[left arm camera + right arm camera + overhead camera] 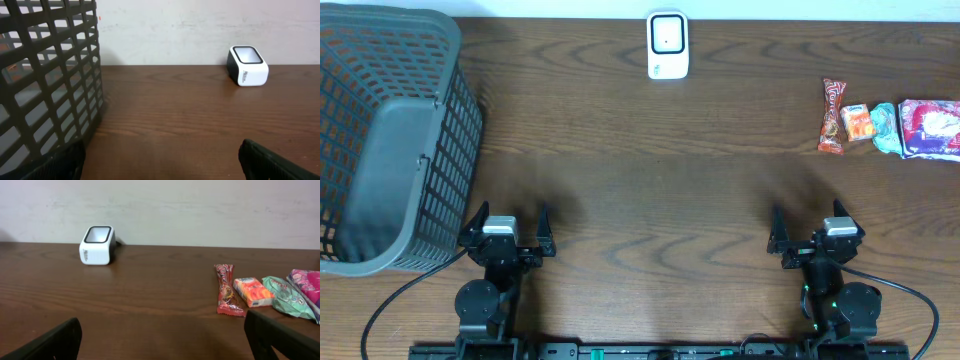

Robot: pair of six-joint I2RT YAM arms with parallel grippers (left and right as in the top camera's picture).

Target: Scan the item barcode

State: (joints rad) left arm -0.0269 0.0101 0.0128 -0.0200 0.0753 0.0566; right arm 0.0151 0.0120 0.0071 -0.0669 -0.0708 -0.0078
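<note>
The items are several snack packets in a row at the table's far right: a long red one (833, 116) (227, 296), a small orange one (858, 122) (253, 291), a teal one (886, 128) (286, 297) and a pink one (930, 128) (306, 285). The white barcode scanner (668, 45) (247, 66) (97, 245) stands at the back centre. My left gripper (512, 216) (162, 161) is open near the front edge, beside the basket, with nothing between its fingers. My right gripper (807, 216) (165, 340) is open at the front right, short of the packets, and also holds nothing.
A large grey mesh basket (390, 140) (45, 75) fills the left side of the table, close to my left gripper's left finger (60, 162). A white wall runs behind the table's far edge. Dark wood tabletop (650, 200) lies between both grippers and the scanner.
</note>
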